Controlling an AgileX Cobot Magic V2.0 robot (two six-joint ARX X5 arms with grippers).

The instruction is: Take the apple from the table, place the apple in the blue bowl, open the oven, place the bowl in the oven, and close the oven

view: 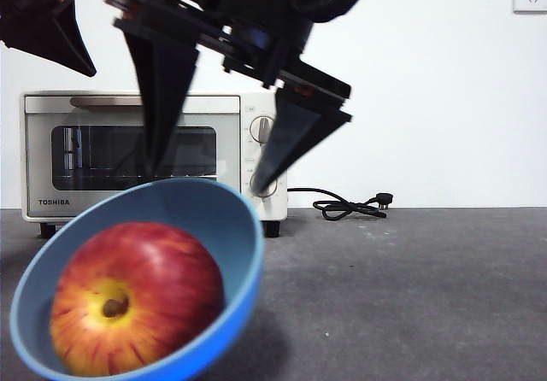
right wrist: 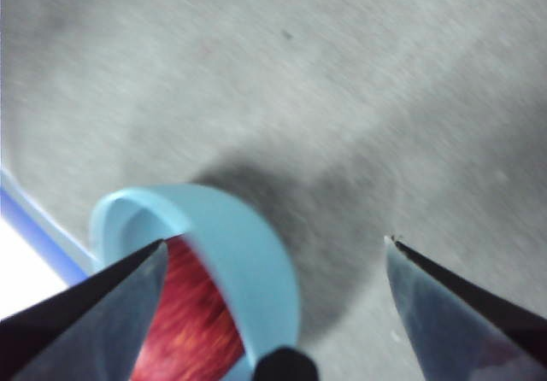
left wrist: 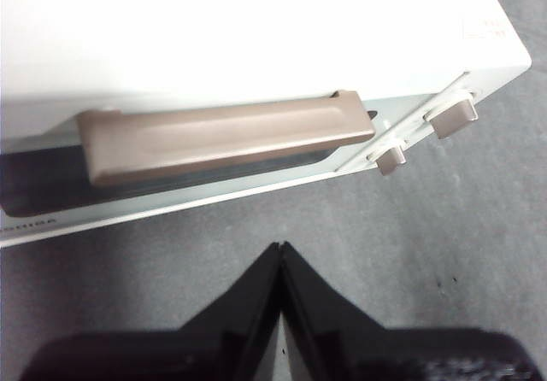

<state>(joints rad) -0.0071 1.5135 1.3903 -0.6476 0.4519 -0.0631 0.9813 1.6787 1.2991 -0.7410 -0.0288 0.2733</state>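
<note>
Apple (view: 137, 300) is seen already lying inside the blue bowl (view: 224, 219), nearest the front camera, and the bowl appears tilted toward that camera, so its contents are shown face on. The glossy bowl is judged stiff, smooth and fairly slippery; with the apple in it, it should be moderately heavy and liable to tip, and the round fruit may roll. The rim is judged the only workable place to be taken hold of, with one jaw inside and one outside the wall.

Directly above the bowl hangs the right tool (view: 209, 184), its jaws spread wide. In the right wrist view one jaw tip is seen over the bowl's interior by the apple and the other well outside the rim, over bare counter (right wrist: 359, 99). Open counter is seen beyond the outer jaw, with nothing lying there.

Farther back, the left tool (left wrist: 280, 253) is held with its jaws pressed together, empty, just in front of the oven's beige handle (left wrist: 226, 137) and not touching it. The oven (view: 248, 103) stands behind the bowl with its door not yet opened. The handle is judged rigid, best hooked from above. Room for the door's swing must be left between oven and bowl. A black cord (view: 346, 206) lies off to the oven's knob side.
</note>
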